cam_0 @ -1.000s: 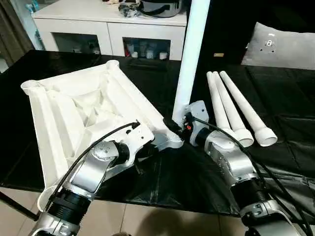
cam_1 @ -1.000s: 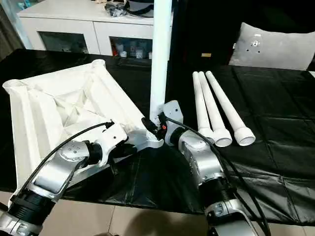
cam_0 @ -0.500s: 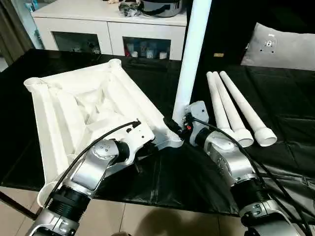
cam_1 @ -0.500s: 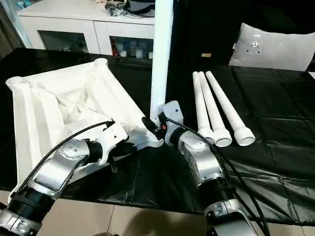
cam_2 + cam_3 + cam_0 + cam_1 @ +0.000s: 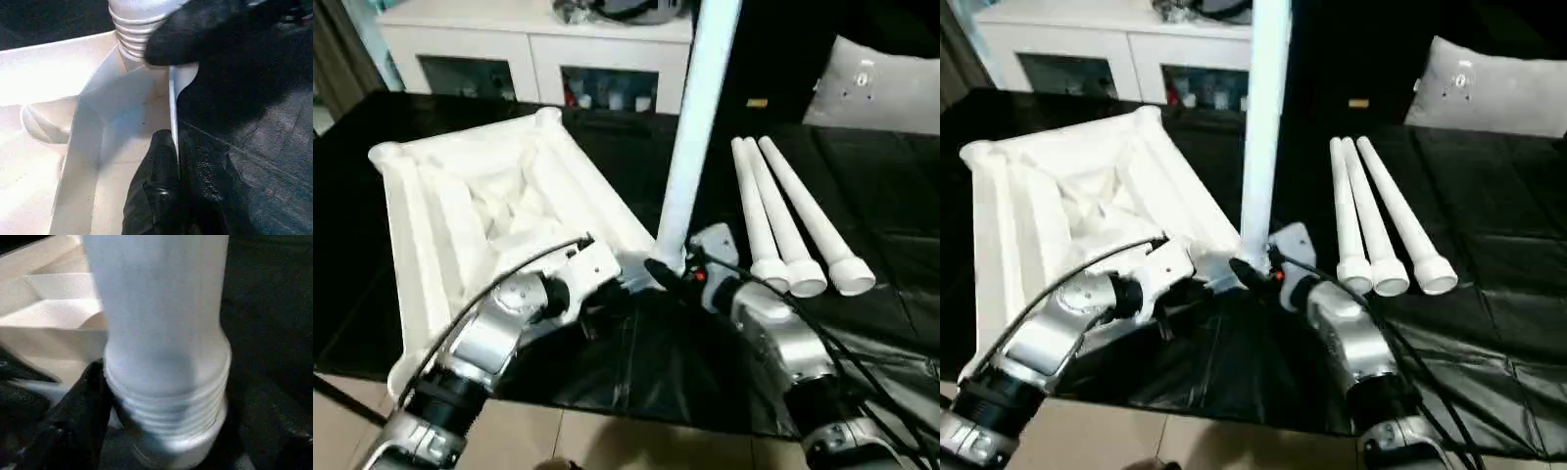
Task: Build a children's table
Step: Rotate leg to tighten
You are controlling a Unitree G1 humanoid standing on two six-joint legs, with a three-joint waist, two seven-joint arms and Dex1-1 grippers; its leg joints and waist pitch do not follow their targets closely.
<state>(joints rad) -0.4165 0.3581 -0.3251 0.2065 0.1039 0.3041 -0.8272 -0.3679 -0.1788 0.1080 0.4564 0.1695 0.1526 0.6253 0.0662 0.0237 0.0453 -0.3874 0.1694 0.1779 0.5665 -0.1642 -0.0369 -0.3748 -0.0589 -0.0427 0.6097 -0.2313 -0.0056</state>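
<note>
While the whole head view has swung a little over the last second, which is the camera moving, the real change is small: the upright leg leans slightly differently than it did a second ago, with its ribbed lower end sitting at the near corner socket of the upturned table top. That suggests the threads are being worked into the socket rather than fully seated, since several ribs are exposed above the socket rim in both wrist views. The right tool is closed around the base of that leg, one black finger pressed against the ribbed collar. The left tool pinches the thin rim of the table top beside the socket, bracing it. The table top lies ribbed side up on the black tabletop, toward the robot's left; its hollows between the ribs look empty. Three spare legs lie side by side on the tabletop to the right, well apart from the socket. The far cabinet holds small items too blurred to identify.
</note>
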